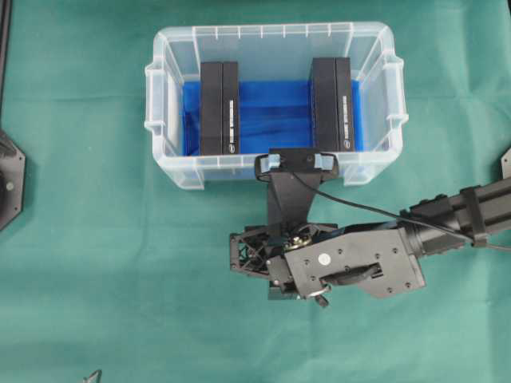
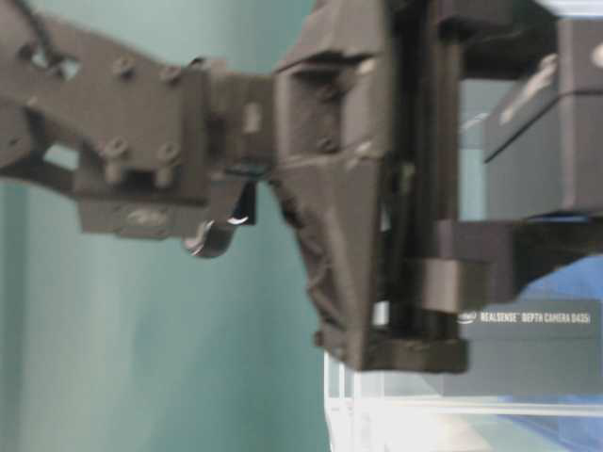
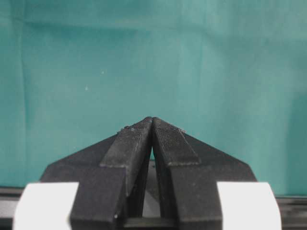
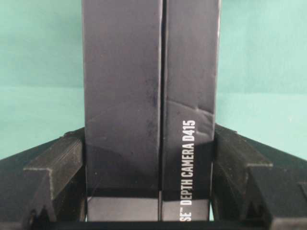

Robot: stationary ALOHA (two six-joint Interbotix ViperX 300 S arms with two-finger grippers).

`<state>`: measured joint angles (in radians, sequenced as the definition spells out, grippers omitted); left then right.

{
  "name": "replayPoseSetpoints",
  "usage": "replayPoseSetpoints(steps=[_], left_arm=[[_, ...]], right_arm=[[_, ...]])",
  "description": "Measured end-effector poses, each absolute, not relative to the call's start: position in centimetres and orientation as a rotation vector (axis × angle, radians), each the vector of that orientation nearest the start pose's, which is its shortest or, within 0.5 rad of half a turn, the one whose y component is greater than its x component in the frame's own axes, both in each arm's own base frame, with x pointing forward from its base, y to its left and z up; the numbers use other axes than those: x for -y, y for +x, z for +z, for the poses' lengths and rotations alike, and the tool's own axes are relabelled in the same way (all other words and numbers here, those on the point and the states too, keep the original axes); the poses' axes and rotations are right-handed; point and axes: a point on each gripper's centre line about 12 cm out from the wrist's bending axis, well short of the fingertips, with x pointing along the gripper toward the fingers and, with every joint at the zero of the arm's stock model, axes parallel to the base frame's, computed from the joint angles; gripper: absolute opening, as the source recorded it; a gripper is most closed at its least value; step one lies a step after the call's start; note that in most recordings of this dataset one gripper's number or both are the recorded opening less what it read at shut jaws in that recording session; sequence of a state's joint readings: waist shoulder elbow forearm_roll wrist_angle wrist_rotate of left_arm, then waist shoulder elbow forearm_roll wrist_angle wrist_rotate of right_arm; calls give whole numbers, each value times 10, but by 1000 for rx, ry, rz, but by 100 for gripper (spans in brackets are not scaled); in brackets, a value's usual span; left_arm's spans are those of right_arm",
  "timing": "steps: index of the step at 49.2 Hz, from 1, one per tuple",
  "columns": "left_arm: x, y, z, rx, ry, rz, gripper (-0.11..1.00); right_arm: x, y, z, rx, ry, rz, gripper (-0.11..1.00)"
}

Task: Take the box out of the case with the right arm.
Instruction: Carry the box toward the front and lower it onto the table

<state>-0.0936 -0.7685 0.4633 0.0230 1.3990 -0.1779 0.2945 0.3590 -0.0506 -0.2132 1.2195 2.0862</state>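
Right fingers clamped on a black box, one finger pressing each long side, box printed "DEPTH CAMERA D415". Right arm stretched in from the right edge of the green-covered bench, wrist just in front of the near wall of the case. Inside the case, on the blue sheet, two more black boxes: one near the left wall, one near the right wall. Left fingers closed, tips touching, holding nothing, above bare green cloth.

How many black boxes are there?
3 black boxes: two stand in the clear case, one at its left end, one at its right; the third is clamped in the right end effector, outside it.
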Motion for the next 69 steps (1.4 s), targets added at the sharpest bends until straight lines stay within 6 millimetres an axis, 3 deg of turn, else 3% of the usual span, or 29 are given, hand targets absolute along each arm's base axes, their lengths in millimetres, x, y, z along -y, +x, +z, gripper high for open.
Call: replayPoseSetpoints(steps=[26,36,55,62,69], left_arm=[[14,174,369,-1095,-95,31,2],[14,174,369,-1095,-95,31,2],[14,174,369,-1097,-96,33,2],[14,174,369,-1097,-94,33,2],[14,174,369,-1095,-94,32,2]], right_arm=[[-113,437,175,-926,1243,-1298,66],[-113,437,176,-926,1246,-1298,93],[-113,436,176,-930,1239,-1303,93],[-112,435,185,-925,1243,-1304,93],[-110,435,212,-897,1238,-1298,92]])
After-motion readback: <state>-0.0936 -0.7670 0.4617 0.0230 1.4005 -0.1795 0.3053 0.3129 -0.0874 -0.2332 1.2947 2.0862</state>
